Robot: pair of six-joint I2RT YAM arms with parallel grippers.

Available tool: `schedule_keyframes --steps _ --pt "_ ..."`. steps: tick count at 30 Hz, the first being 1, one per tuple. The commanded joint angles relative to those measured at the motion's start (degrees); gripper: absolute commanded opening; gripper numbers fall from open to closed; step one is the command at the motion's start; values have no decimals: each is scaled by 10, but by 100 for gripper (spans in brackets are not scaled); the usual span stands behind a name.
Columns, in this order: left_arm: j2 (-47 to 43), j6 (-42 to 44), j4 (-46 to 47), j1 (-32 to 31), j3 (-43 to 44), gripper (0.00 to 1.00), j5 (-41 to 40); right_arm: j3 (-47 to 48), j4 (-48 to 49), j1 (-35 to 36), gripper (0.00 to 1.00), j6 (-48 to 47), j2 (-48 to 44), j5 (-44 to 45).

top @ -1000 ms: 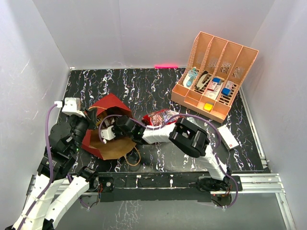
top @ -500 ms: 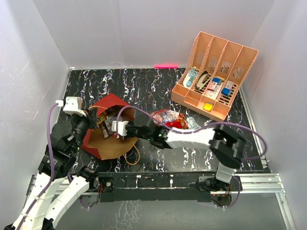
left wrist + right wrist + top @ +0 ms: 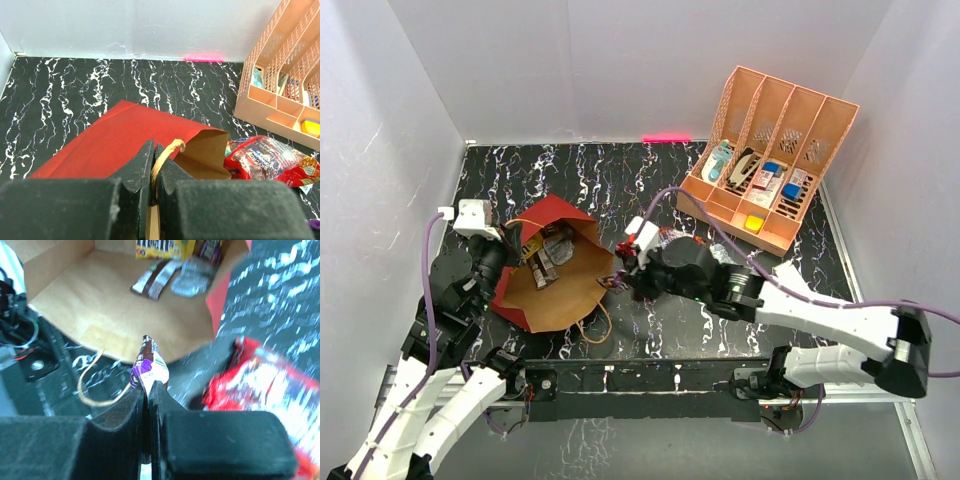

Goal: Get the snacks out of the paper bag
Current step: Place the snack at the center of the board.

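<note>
We log the left pincer (image 3: pixel 152 167) clamped on the cord handle (image 3: pixel 169 151) of the paper bag (image 3: pixel 112 137), which lies open-mouthed on the tabletop (image 3: pixel 600 180). The right pincer (image 3: pixel 148 390) grips a purple candy bar (image 3: pixel 148 366) just outside the mouth, near the red packet (image 3: pixel 262 385).

One paper bag (image 3: pixel 560 215), one large red packet (image 3: pixel 265 160), one peach organizer (image 3: pixel 832 125) with four slots. One purple candy bar (image 3: pixel 147 365), one yellow packet (image 3: pixel 157 247), two silvery packets (image 3: pixel 192 284), two brown bars (image 3: pixel 152 282).
</note>
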Motion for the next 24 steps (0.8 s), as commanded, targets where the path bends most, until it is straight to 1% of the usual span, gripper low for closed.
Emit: schedule_keyframes --steps 1,3,6,9,12,14,19,24 --pt "12 5 18 -4 3 2 -11 7 -172 1 8 197 -103 24" --pt "20 3 10 -6 7 2 -11 -4 -227 1 8 255 -145 32" --pt "25 5 8 -9 8 1 -15 -16 -321 1 8 344 -187 77" --pt "32 4 13 -10 10 2 -12 -21 -415 1 8 436 -212 163" --pt "41 4 16 -14 10 2 -10 -38 -474 1 8 515 -214 257" --pt "45 1 18 -15 11 2 -7 -48 -496 1 8 576 -204 308" --pt "49 1 10 -16 17 1 -6 -54 -495 -1 8 657 -156 416" --pt "50 0 10 -16 20 1 -7 -69 -484 -9 9 697 -108 461"
